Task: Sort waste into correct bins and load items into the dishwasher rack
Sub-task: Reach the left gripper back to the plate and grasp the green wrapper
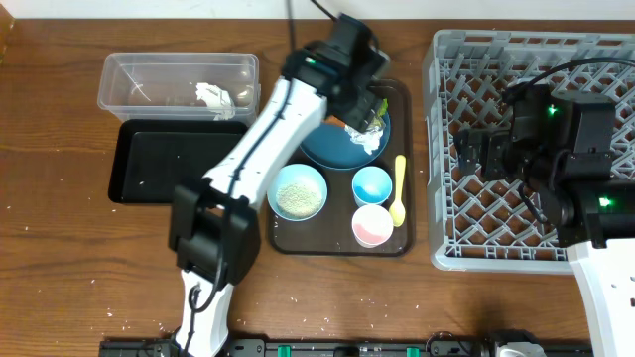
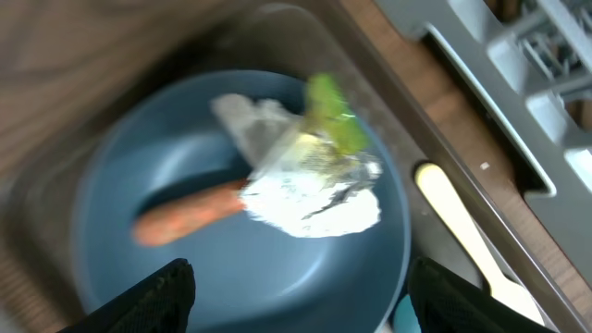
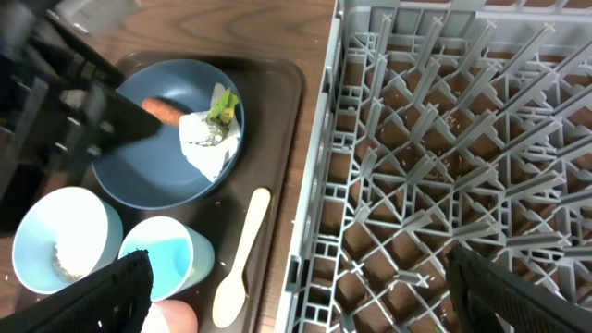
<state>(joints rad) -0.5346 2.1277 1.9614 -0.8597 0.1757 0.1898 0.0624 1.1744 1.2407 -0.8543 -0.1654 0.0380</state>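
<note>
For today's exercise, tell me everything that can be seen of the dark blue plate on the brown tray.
The dark blue plate is round and shallow, smooth and slightly glossy, with a low raised rim. It lies flat, right way up, at one end of the brown tray. On it rest crumpled white paper with a yellow-green bit and an orange-brown food piece.

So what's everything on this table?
rack: 1, grey, right
tub: 1, clear, far left
black tray: 1, black, beside tub
serving tray: 1, brown, centre
plate: 1, dark blue, serving tray
paper: 2 clumps, white, in tub, on plate
food piece: 1, orange, on plate
bowl: 1, light blue, rice inside, serving tray
cups: 2, light blue, pink, serving tray
spoon: 1, yellow, beside cups
left gripper: 1, black, open above plate
right gripper: 1, black, open over rack
</note>
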